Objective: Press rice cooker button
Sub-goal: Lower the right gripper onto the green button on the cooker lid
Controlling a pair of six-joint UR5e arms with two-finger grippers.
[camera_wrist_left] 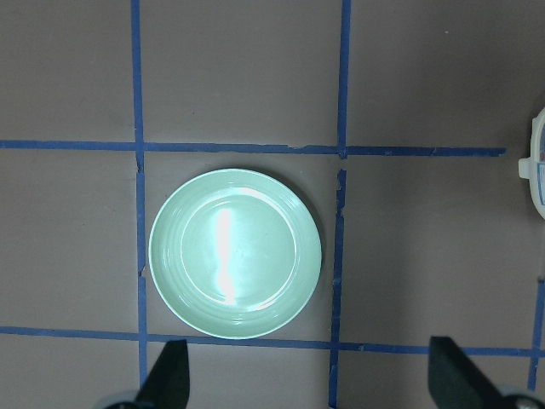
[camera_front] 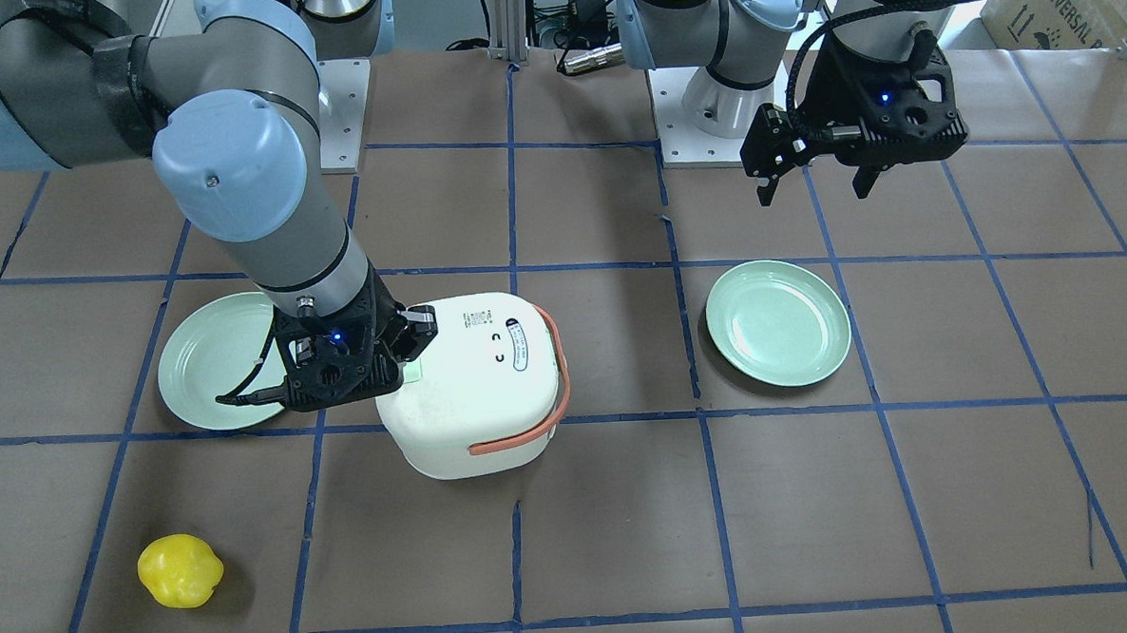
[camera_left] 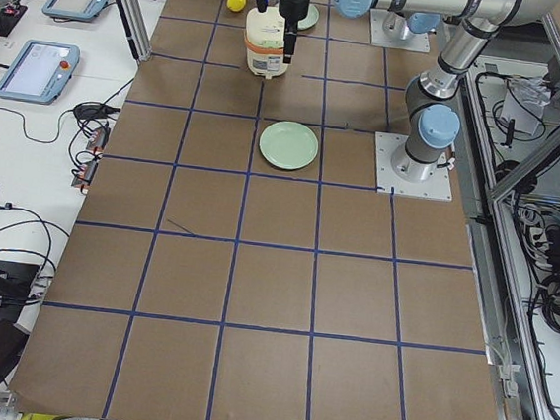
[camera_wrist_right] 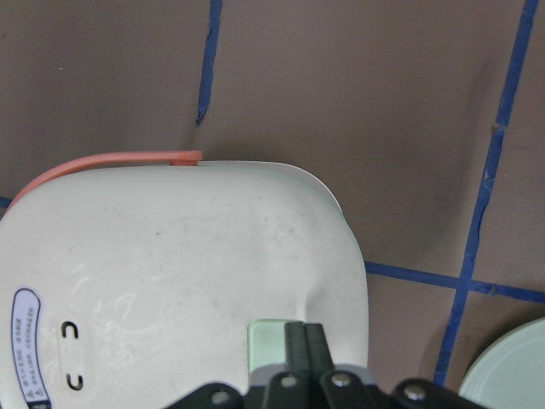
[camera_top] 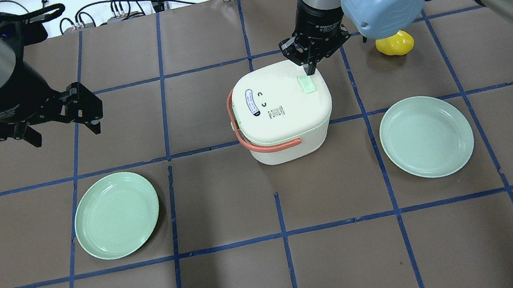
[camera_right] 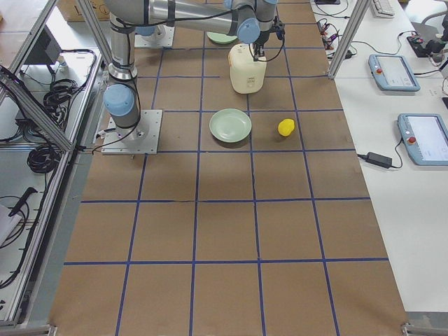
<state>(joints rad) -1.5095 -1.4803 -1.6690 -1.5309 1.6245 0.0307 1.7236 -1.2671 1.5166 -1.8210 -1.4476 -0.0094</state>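
A white rice cooker (camera_top: pixel 282 108) with an orange handle stands mid-table; it also shows in the front view (camera_front: pixel 476 387). Its pale green button (camera_top: pixel 307 84) sits on the lid's far right corner. My right gripper (camera_top: pixel 311 69) is shut, its fingertips (camera_wrist_right: pixel 304 336) pressed together and resting on the button (camera_wrist_right: pixel 266 339) at its far edge. My left gripper (camera_top: pixel 61 128) is open and empty, held in the air over the table at the left, above a green plate (camera_wrist_left: pixel 235 253).
Two green plates lie on the table, one left (camera_top: pixel 117 214) and one right (camera_top: pixel 426 136) of the cooker. A yellow fruit-like object (camera_top: pixel 394 43) lies beyond the cooker at the right. Blue tape lines grid the brown table.
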